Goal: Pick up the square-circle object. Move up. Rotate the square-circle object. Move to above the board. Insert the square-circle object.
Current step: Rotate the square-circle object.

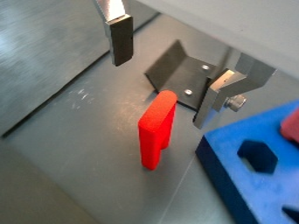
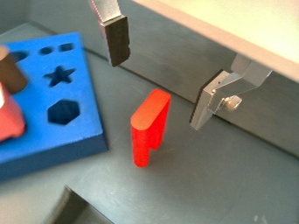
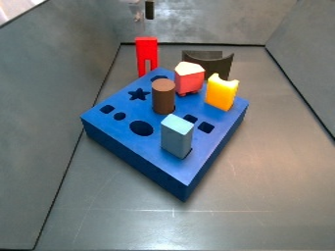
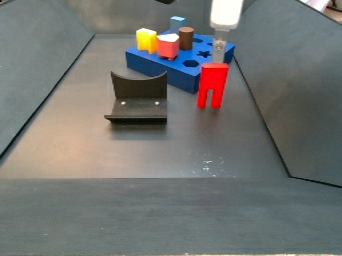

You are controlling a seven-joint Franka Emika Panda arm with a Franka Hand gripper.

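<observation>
The square-circle object is a slim bright-red block. It stands upright on the grey floor with its two legs down, as both side views show. It stands close beside the board, a thick blue slab with star and round holes. My gripper hangs open above the block's rounded top, one finger on either side and neither touching it. Nothing is between the fingers. Only the gripper's lower end shows at the top edge of both side views.
The fixture stands on the floor near the block. In the board sit a brown cylinder, a red-and-white faceted block, a yellow block and a light-blue block. Sloping grey walls enclose the floor.
</observation>
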